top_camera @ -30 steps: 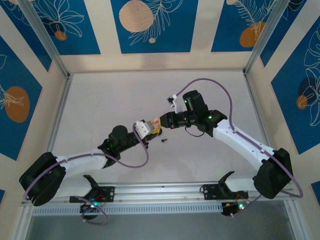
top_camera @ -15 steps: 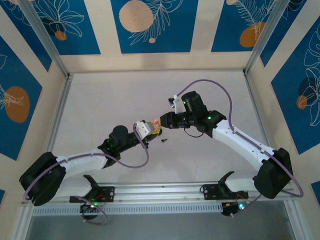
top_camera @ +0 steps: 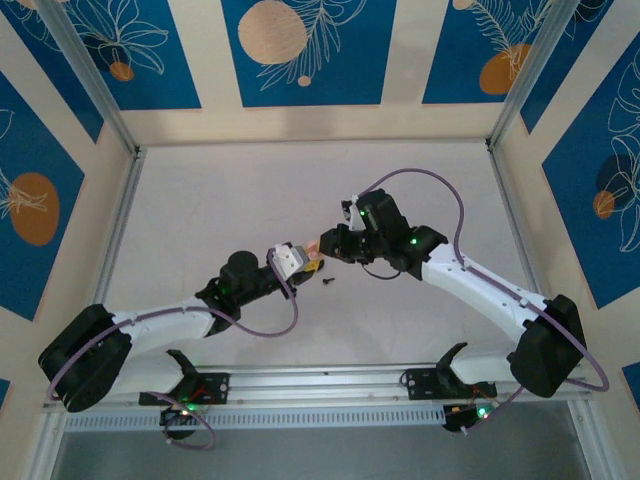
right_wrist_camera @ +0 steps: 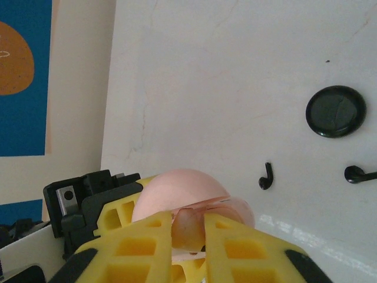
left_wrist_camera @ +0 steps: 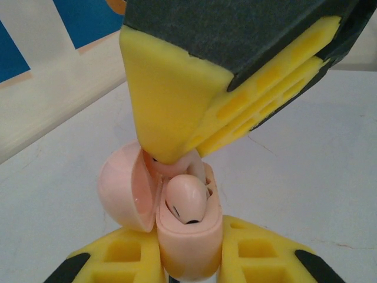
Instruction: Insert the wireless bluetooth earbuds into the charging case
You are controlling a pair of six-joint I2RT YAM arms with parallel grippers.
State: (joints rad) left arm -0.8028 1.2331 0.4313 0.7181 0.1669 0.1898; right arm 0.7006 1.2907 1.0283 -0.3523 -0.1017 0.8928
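Left wrist view: the pink charging case (left_wrist_camera: 189, 239) is clamped between the left pincer's (left_wrist_camera: 188, 262) yellow fingers, with its long axis running away from the camera, its mouth turned up and its lid swung open to the left. A pink earbud (left_wrist_camera: 187, 200) is seated in the near well. The right pincer (left_wrist_camera: 169, 153), its fingers nearly together, is set tip-down on the far well; whether anything is pinched cannot be told. From above, both arms are stretched inward and meet over the table (top_camera: 200, 200). Two black earbuds are seen lying on the table near a black disc (right_wrist_camera: 336, 111), one (right_wrist_camera: 267, 175) with its stem upright in the picture, the other (right_wrist_camera: 359, 174) with its stem pointing right.
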